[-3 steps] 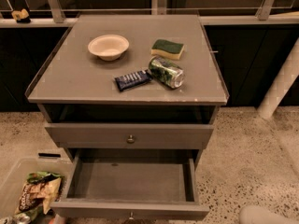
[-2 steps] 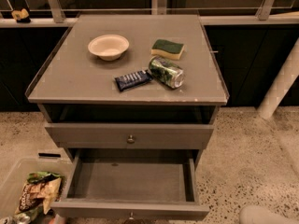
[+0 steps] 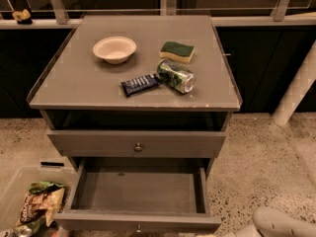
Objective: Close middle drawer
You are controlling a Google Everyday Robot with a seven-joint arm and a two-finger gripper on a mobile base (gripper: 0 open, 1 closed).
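At the lower left a bin (image 3: pixel 19 191) of snack bags (image 3: pixel 42 204) is seen on the floor, just beside the table (image 3: pixel 59 90). On the table a bowl (image 3: pixel 114 49), a bar (image 3: pixel 140 84), a can (image 3: pixel 176 76) on its side and a sponge (image 3: pixel 177 51) are laid out, none of them touching the drawers. Below the top drawer (image 3: pixel 98 143) (partly open), the middle drawer (image 3: pixel 173 221) is found pulled far out toward the camera, its long front running left to right and its knob (image 3: pixel 138 227) at the bottom edge of the view. At the lower right corner only a pale rounded part of the hand (image 3: pixel 279 224) is shown, near the drawer's right front corner but apart from it. Whether it is open or closed cannot be told, and nothing is seen to be held. The drawer front thus lies left of the hand, so a shift leftward to the front's middle, then a push straight away from the camera, is judged to be called for.
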